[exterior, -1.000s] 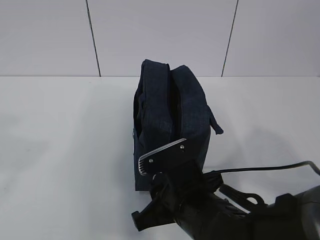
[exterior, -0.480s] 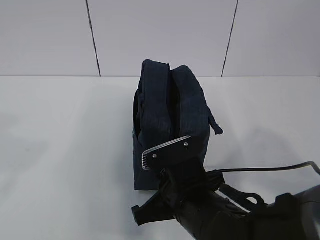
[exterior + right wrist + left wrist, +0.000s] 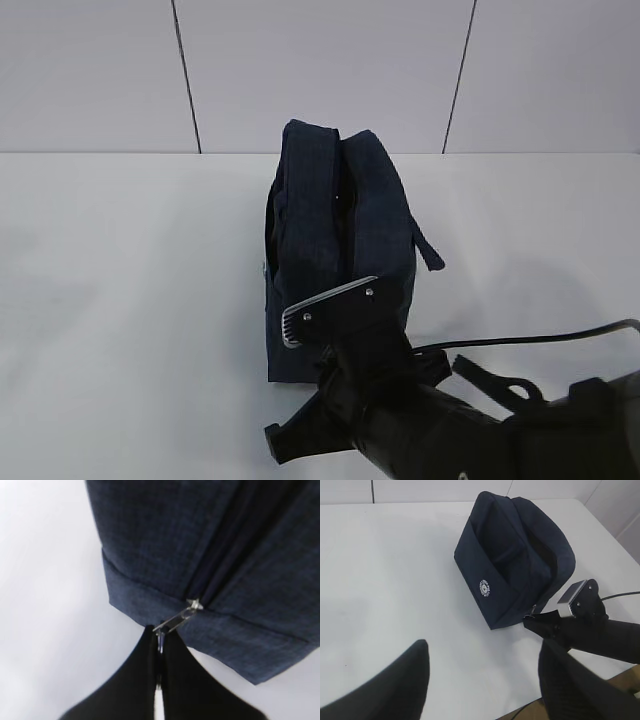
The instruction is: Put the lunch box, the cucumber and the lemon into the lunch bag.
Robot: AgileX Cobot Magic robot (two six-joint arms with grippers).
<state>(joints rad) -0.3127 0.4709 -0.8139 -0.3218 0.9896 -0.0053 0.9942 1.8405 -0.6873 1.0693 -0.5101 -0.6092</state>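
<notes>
The right gripper [image 3: 159, 645] is pinched together on the silver zipper pull [image 3: 175, 620] at the near end of the navy lunch bag [image 3: 340, 240], mid-table. At seven o'clock, the left gripper [image 3: 480, 680] gapes wide. A second ago the right jaws stood apart.

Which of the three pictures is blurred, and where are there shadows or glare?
Right wrist view: the black hand close to the lens is soft, the zipper pull and bag fabric sharper. Left wrist view: that arm's own fingers are blurred dark shapes, the lunch bag is clear. Exterior view: even light, faint shadows on the table, a bright glint on the metal plate.
</notes>
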